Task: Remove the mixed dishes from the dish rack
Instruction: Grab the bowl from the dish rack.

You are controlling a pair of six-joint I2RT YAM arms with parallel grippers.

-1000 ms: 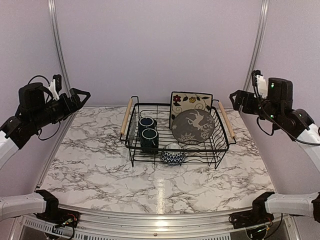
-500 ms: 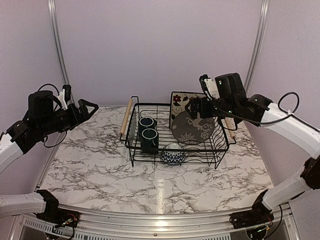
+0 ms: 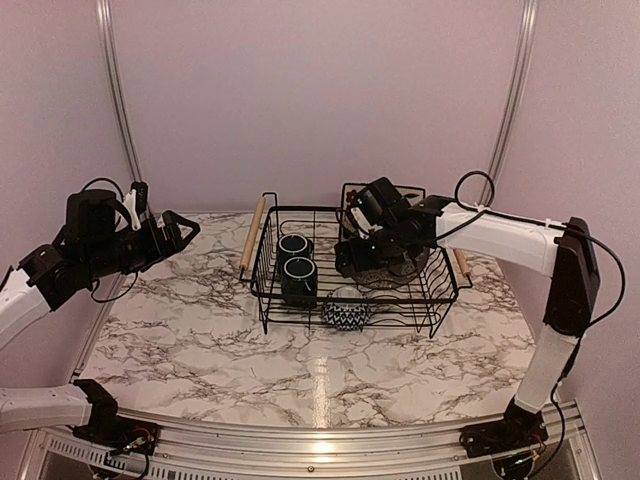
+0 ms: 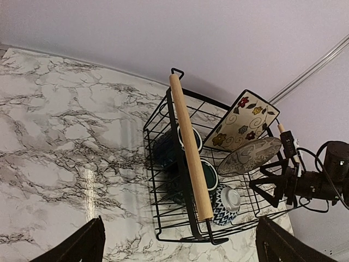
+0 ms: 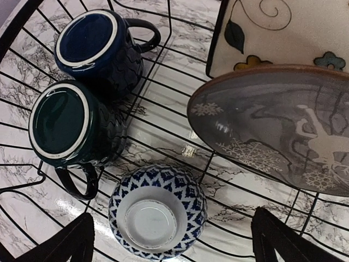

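Marble-look tabletop [image 3: 200,330] with plain lilac walls behind it, and the black wire dish rack [image 3: 410,312] sits toward the far middle of the table, so I'll place everything off that.

All the dishes are in the rack. Two dark teal mugs stand on end at the rack's left end, one toward the back [image 5: 87,41] and one just in front of it [image 5: 62,120], touching or very nearly, with their handles pointing opposite ways. At the front middle, the small blue-and-white patterned bowl [image 5: 157,210] is flipped upside down with its foot ring facing up. The round grey plate [image 5: 272,136] with a pale figure on it leans in the rack's right half. The square cream floral plate [image 5: 283,33] stands behind it at the back right corner.

The right gripper [image 3: 352,258] hangs over the middle of the rack, in front of the grey plate and above the bowl. Its jaws are spread wide with nothing between them, and it isn't touching any dish as far as I can see.

The left gripper [image 3: 182,236] is well off to the left of the rack, up above the table and aimed toward the rack's left wooden handle [image 4: 190,158]. Its jaws are also wide apart and empty.
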